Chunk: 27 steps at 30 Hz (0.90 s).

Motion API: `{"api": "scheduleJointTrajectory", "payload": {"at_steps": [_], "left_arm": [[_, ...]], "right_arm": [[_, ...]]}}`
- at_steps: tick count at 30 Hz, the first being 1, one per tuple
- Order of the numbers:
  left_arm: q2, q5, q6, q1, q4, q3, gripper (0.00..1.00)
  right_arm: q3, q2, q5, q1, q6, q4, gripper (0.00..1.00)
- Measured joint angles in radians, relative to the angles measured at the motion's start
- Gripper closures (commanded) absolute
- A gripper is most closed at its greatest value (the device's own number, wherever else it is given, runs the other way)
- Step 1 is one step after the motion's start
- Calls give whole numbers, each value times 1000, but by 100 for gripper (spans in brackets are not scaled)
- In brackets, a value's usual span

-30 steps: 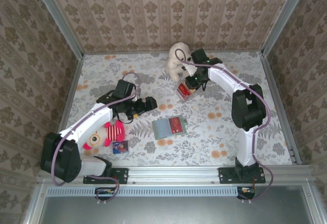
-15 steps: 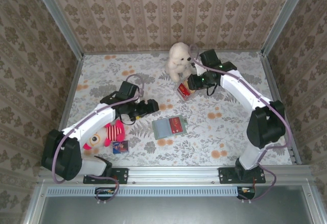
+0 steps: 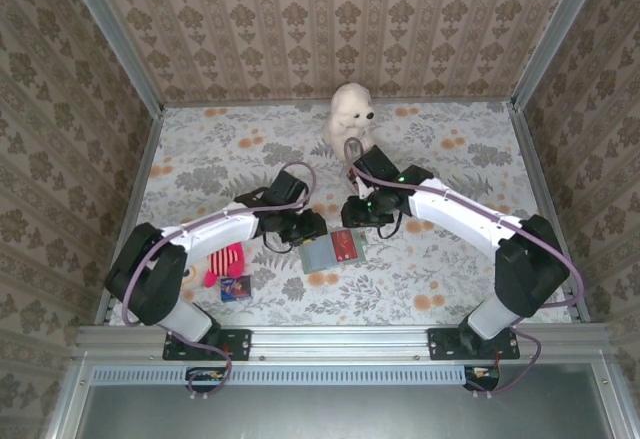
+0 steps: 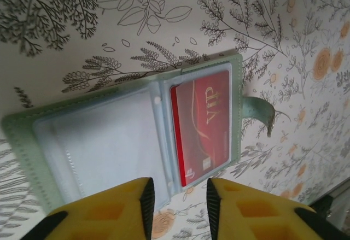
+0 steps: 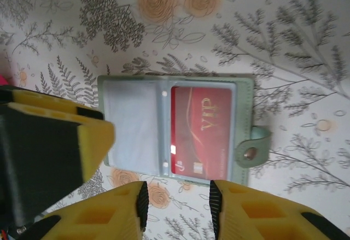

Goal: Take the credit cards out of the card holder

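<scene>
One red VIP card [image 4: 202, 128] sits in the open green holder [image 4: 95, 139]; left gripper [image 4: 178, 193], right gripper [image 5: 176, 196] parted, empty.

A: How much of the sage-green folding card holder [image 4: 24, 141] is lost?
B: Its edge nearest the left jaws runs under their yellow pads [image 4: 104, 212], which are themselves cut off by the frame. From the right wrist, the side left of the right jaws sits behind a blurred black-and-yellow finger [image 5: 49, 152].
A: And the red plastic card [image 5: 202, 130]?
B: The print besides "VIP" is too small to read. Whether anything lies behind it, or in the cloudy pocket [image 4: 98, 141] beside it, I can't tell.
A: Overhead?
B: The left arm [image 3: 215, 227] covers part of the pink plush toy [image 3: 228, 259].
</scene>
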State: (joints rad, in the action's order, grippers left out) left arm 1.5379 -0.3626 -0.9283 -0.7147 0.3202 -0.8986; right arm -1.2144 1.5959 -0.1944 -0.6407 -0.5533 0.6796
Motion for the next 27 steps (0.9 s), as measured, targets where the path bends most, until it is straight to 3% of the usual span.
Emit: {"api": "scheduleJointTrajectory", "payload": {"at_steps": [8, 27], "left_arm": [[52, -3, -101, -20, -121, 10, 83], [137, -36, -179, -24, -240, 48, 86]], "right_arm": [[2, 111, 31, -28, -82, -36, 76], [2, 246, 110, -28, -109, -45, 80]]}}
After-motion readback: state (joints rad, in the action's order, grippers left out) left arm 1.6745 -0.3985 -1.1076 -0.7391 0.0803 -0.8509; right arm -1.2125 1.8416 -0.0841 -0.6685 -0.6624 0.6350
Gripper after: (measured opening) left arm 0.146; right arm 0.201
